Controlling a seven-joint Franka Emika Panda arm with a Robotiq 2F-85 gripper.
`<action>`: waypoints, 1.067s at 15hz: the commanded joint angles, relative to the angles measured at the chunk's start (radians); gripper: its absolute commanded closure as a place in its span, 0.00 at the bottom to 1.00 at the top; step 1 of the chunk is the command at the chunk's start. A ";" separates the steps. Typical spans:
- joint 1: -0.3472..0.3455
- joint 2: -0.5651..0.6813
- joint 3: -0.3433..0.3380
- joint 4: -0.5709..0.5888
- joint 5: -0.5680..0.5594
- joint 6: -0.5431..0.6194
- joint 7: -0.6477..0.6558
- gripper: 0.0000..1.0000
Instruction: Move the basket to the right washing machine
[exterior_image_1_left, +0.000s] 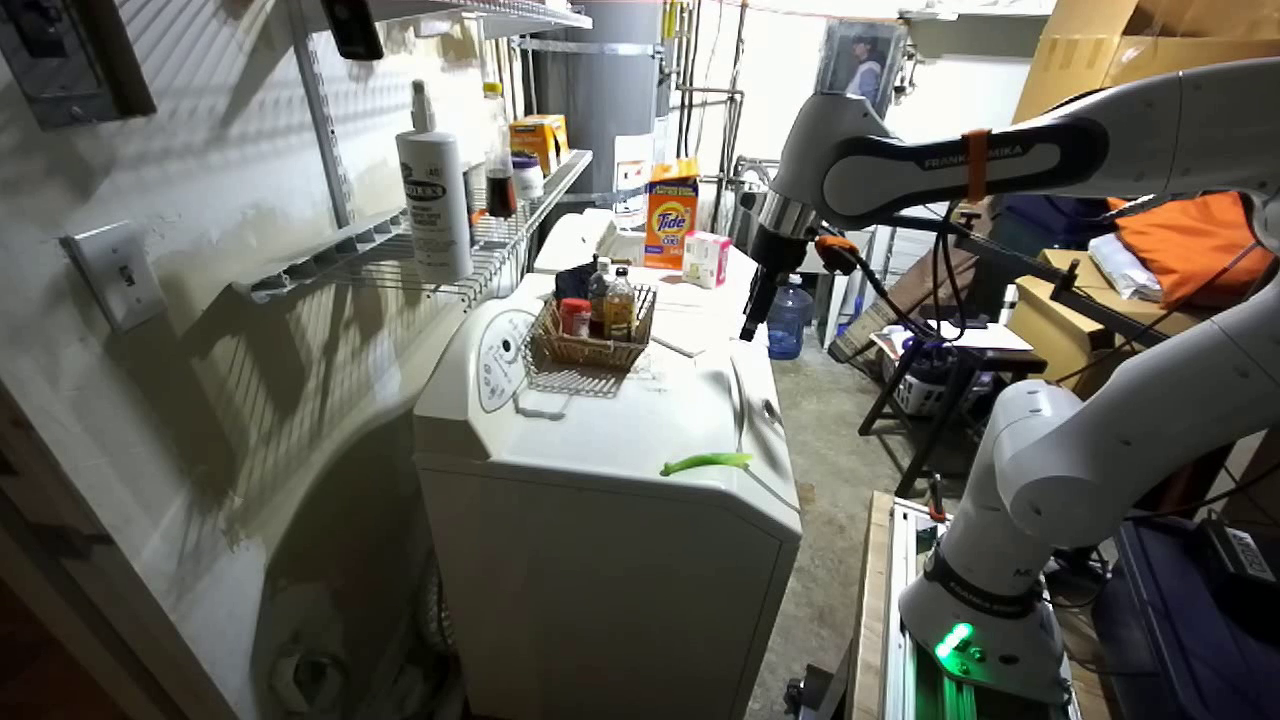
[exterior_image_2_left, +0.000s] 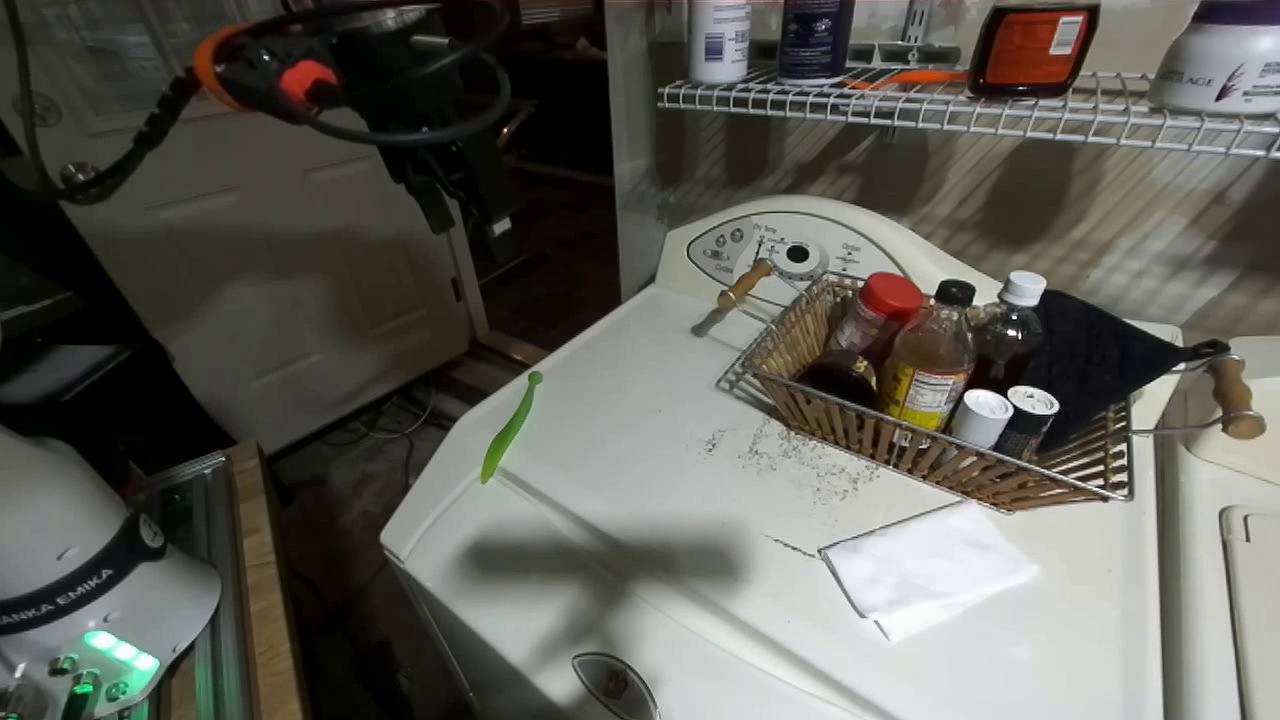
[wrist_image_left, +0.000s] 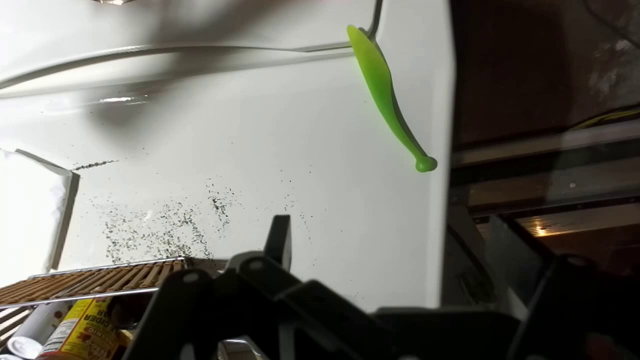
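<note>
Wrist view gives me the gripper (wrist_image_left: 392, 240) spread wide and holding nothing, with the wicker basket (wrist_image_left: 100, 283) at lower left; in an exterior view the basket's long axis slants down-right across the dryer (exterior_image_2_left: 640, 440) toward the washing machine (exterior_image_2_left: 1240, 570) at the right edge.

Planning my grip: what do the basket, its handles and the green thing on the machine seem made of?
Basket: probably wood or wicker, from its matte brown slatted look, with shiny, seemingly metal wire edging.
Handles: likely smooth wood, given tan colour and turned shape.
Green thing: perhaps plastic or silicone, given its smooth satin surface.
</note>
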 joint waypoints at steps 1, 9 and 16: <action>-0.013 0.017 0.038 0.007 -0.023 0.073 0.032 0.00; -0.039 0.214 0.160 0.071 -0.177 0.317 0.165 0.00; -0.103 0.489 0.160 0.220 -0.343 0.412 0.273 0.00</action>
